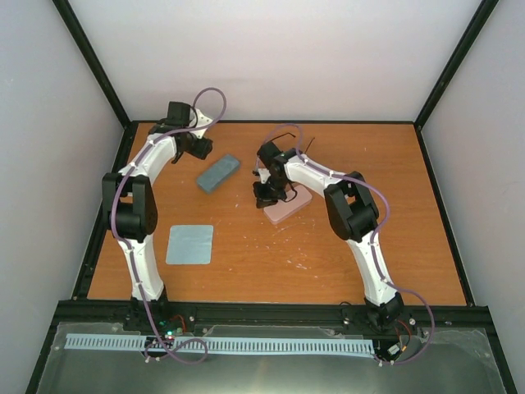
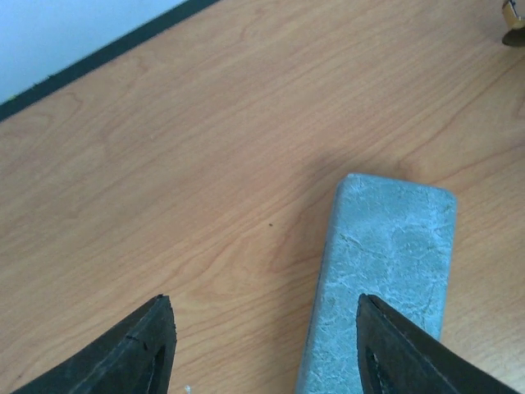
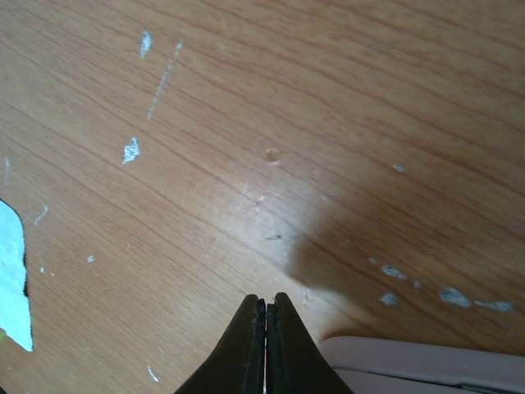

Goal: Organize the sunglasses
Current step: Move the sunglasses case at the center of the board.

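Lying diagonally, blue-grey case (image 1: 218,173) sits beside the parted left pincer (image 2: 264,304).

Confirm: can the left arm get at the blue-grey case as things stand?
Probably yes. The left hand stands open behind and left of the blue-grey case, well above the table. Nothing lies on the case or blocks it in the wrist view.

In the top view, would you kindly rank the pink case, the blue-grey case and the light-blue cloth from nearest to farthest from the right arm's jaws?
1. Pink case, right beside the right jaws.
2. Blue-grey case, to their left, farther back.
3. Light-blue cloth, far left, near side.
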You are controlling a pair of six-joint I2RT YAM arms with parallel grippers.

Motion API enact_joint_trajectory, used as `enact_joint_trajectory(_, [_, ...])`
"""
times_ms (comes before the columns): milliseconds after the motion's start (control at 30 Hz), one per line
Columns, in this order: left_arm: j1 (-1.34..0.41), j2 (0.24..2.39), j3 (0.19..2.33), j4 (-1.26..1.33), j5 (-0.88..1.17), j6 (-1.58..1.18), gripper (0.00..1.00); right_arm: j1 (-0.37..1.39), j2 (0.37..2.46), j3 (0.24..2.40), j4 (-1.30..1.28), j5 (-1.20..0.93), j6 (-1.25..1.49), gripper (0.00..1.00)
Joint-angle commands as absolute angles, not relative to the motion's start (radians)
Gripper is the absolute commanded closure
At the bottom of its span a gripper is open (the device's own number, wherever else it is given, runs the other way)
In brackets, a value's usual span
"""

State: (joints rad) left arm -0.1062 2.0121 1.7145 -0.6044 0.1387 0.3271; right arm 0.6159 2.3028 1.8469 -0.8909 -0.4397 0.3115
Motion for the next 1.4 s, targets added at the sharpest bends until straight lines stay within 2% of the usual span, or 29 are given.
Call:
enact_joint_trajectory(0, [-0.098, 1.983, 1.681, -0.582, 0.167, 0.314, 0.40, 0.612, 2.314, 1.849, -0.969, -0.391, 0.301, 0.97])
enact_joint_trajectory(433, [-0.098, 2.002, 1.677, -0.578, 0.249, 0.285, 0.43, 0.504, 2.112, 1.474, -0.829, -0.350, 0.365, 0.96])
enact_joint_trajectory(1000, [-0.099, 1.988, 1.647, -0.559, 0.256, 0.278, 0.44, 0.474, 2.270, 1.746, -0.873, -0.335, 0.303, 0.95])
enact_joint_trajectory(1200, [-0.099, 1.985, 1.637, -0.557, 0.263, 0.272, 0.44, 0.474, 2.305, 1.770, -0.858, -0.279, 0.340, 0.96])
enact_joint_trajectory(1367, [-0.098, 1.986, 1.628, -0.549, 0.269, 0.273, 0.44, 0.435, 2.266, 1.707, -0.802, -0.215, 0.428, 0.97])
